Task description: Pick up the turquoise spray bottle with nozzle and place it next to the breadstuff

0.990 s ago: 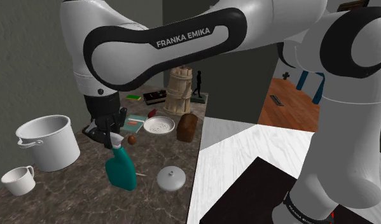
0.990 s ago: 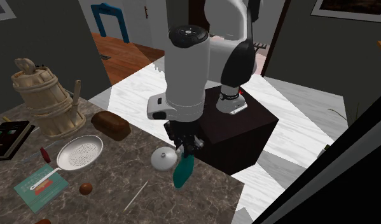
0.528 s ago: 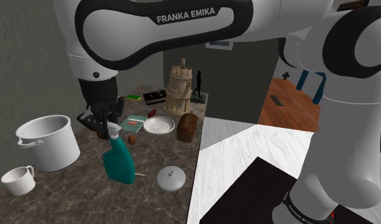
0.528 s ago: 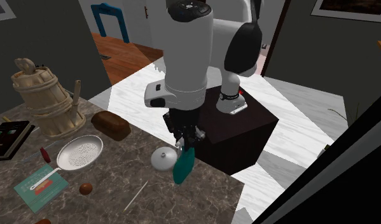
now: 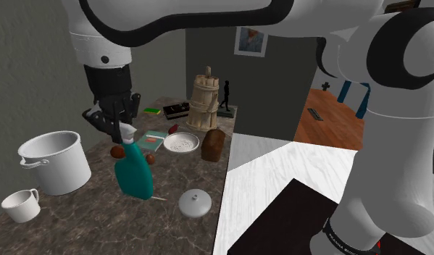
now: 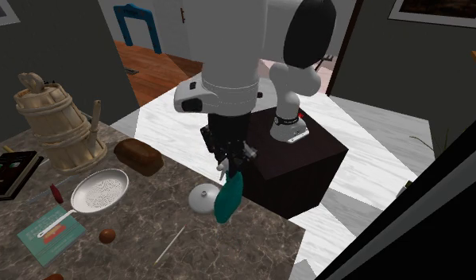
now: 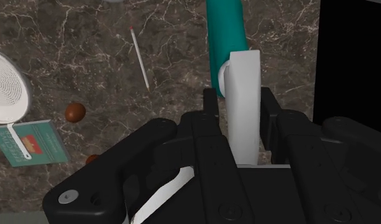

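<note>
The turquoise spray bottle (image 5: 133, 174) with its white nozzle (image 5: 124, 131) hangs just above the dark marble counter (image 5: 92, 224). My gripper (image 5: 115, 120) is shut on the nozzle head from above. In the wrist view both fingers (image 7: 210, 107) clasp the white nozzle (image 7: 243, 105), and the turquoise body (image 7: 226, 32) points away below them. The second exterior view has the bottle (image 6: 228, 197) under the gripper (image 6: 230, 156), beside a round lid (image 6: 203, 199). The breadstuff, a dark brown loaf (image 5: 214, 145) (image 6: 139, 157), lies farther back near the counter's edge.
A white pot (image 5: 56, 161) and a cup (image 5: 19, 205) stand at the shoulder view's left. A strainer (image 5: 181, 143), a teal book (image 5: 151, 139), brown balls (image 5: 149, 158) and a wooden churn (image 5: 203, 101) crowd the back. A lid (image 5: 195, 202) and a thin stick (image 6: 170, 243) lie near the bottle.
The gripper has risen with the bottle in it, lifting the bottle up from the counter and slightly toward the shoulder view's left.
</note>
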You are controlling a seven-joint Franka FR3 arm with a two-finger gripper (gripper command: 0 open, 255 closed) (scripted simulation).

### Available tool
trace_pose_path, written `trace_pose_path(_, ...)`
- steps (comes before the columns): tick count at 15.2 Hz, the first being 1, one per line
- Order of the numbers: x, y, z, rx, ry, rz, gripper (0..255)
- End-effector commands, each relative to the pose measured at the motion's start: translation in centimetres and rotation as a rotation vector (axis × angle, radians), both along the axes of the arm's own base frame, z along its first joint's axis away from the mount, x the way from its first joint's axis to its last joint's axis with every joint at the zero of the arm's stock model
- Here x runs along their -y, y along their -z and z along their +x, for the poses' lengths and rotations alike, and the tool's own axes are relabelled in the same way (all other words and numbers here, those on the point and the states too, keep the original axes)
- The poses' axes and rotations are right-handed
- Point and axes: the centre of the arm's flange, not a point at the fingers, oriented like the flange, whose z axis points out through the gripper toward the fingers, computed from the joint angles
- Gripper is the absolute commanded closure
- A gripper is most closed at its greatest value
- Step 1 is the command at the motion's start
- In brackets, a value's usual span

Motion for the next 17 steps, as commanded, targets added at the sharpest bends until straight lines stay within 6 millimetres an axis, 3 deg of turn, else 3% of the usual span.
trace_pose_path(1,-0.1,-0.9,0.0,0.000,0.000,0.000,255)
trace_pose_path(17,19.6,-1.0,7.8,0.000,0.000,0.000,255)
